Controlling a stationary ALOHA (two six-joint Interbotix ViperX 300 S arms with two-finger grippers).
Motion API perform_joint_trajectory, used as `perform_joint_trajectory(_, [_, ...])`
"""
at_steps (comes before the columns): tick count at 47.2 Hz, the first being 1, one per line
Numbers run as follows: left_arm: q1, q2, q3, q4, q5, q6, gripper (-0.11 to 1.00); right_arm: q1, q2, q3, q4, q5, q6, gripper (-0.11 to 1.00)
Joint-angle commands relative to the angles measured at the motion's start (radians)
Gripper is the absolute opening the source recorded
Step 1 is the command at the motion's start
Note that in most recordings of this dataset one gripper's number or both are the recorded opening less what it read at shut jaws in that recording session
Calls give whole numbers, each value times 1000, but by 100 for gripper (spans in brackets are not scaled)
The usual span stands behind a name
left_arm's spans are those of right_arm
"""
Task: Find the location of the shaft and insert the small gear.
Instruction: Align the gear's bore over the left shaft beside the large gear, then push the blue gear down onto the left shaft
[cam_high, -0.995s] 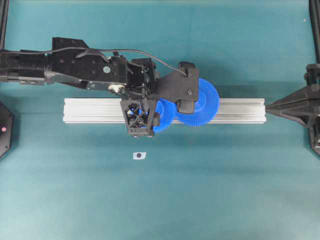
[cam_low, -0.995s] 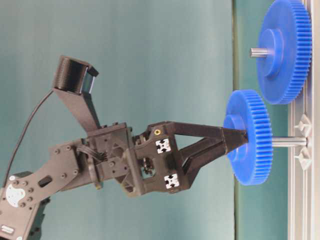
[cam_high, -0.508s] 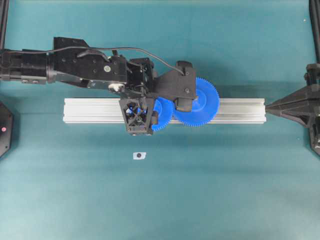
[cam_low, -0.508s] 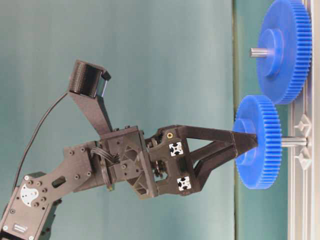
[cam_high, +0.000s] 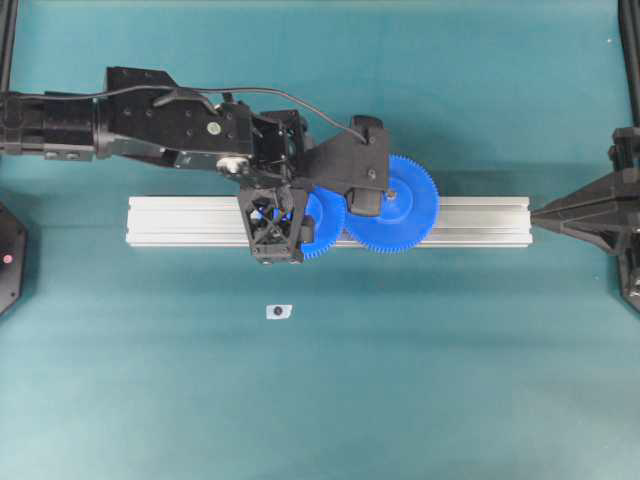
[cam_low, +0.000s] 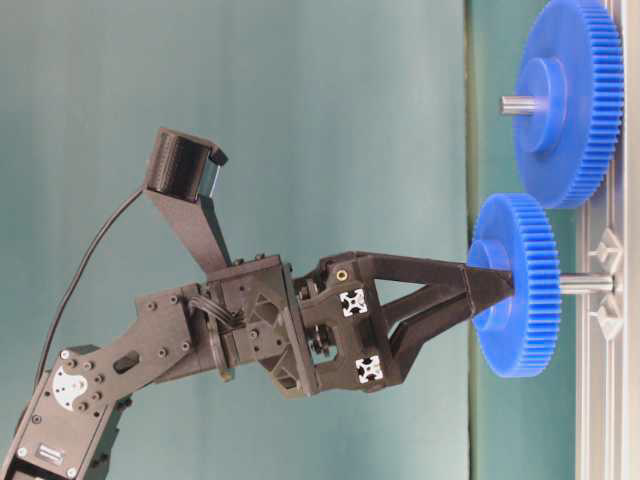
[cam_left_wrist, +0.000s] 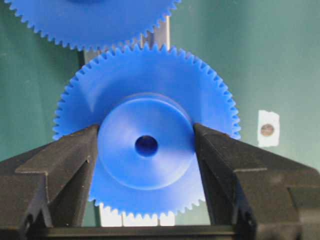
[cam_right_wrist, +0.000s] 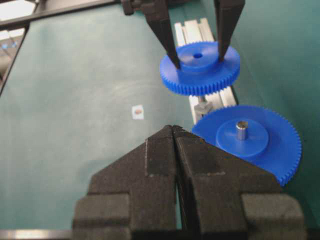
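Left gripper (cam_left_wrist: 146, 150) clamped on small gear (cam_left_wrist: 145, 125) hub, gear part-way down the shaft (cam_low: 585, 284) above the rail (cam_high: 480, 220); right gripper (cam_right_wrist: 173, 131) fingers together.

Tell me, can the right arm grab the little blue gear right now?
Probably not. The left end effector already clamps the small gear by its hub over the rail, covering the grip spots. The right end effector sits shut, back beyond the bigger gear.
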Motion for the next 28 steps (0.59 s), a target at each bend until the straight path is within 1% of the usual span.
perform_joint_trajectory(1, [38,-15,-12,8,2,6,63,0,6,-11,2,-9,9,0])
perform_joint_trajectory(12, [31,-15,-18,8,0,-8,63,0,6,-11,2,-9,9,0])
perform_joint_trajectory(28, [9,-15,-20,8,0,-6,63,0,6,-11,2,-9,9,0])
